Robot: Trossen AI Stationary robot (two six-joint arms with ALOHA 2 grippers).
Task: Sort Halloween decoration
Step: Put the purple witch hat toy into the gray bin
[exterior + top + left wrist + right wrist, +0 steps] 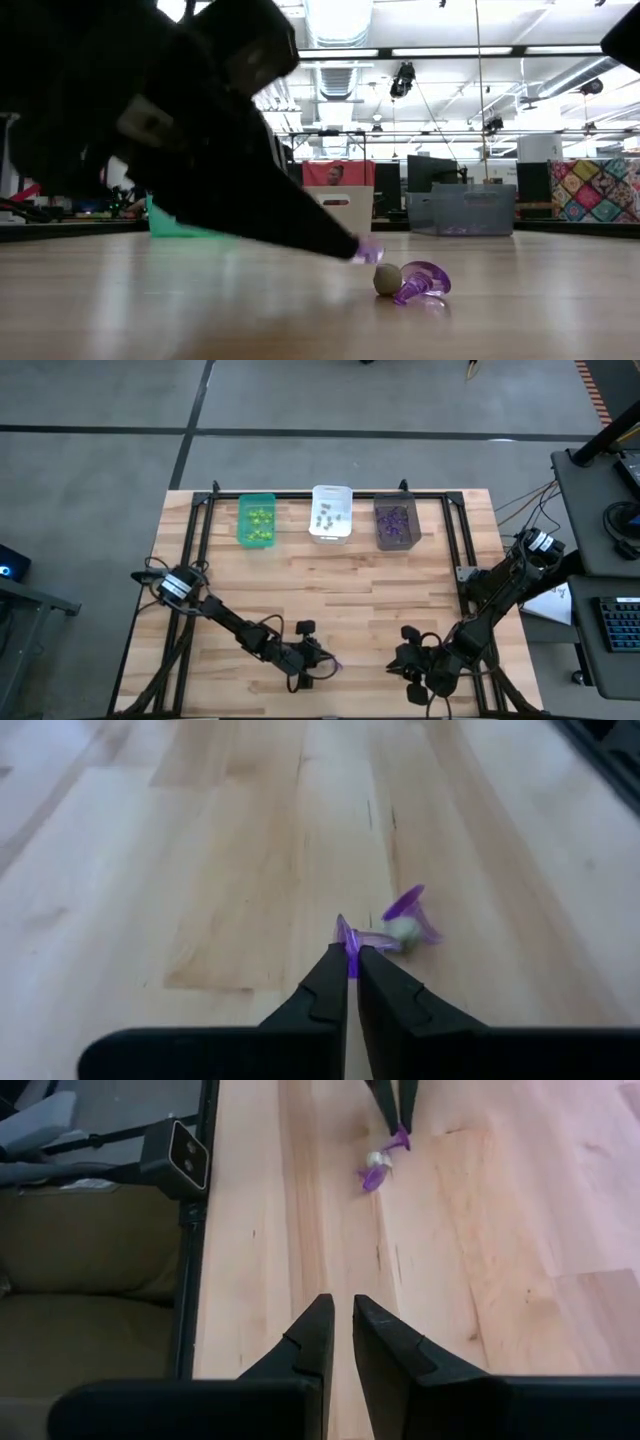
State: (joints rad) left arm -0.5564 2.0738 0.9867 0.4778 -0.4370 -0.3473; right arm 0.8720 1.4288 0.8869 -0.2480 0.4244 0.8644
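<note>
Three tiny Halloween decorations [405, 927], two purple pieces and a greyish ball, are on the wooden table near the front edge, and show again [415, 282] in the low view. My left gripper [352, 958] is shut on one of the purple pieces. In the high view the left gripper [325, 663] is at the front centre. My right gripper [340, 1312] hovers to the right of it, shut with nothing between its fingers, pointing toward the pieces [378, 1165]. My left gripper pinches one purple piece between its two fingertips. The fingers slant down from the table's left side. The held piece [368, 252] sits just above the wood, while the ball and the other purple piece rest on the table.
Three bins stand in a row at the far edge: green [257, 520] with yellow-green pieces, white [331, 512] with greyish pieces, dark grey [396, 522] with purple pieces. A black frame [205, 510] edges the table. Bare wood lies between the bins and the grippers.
</note>
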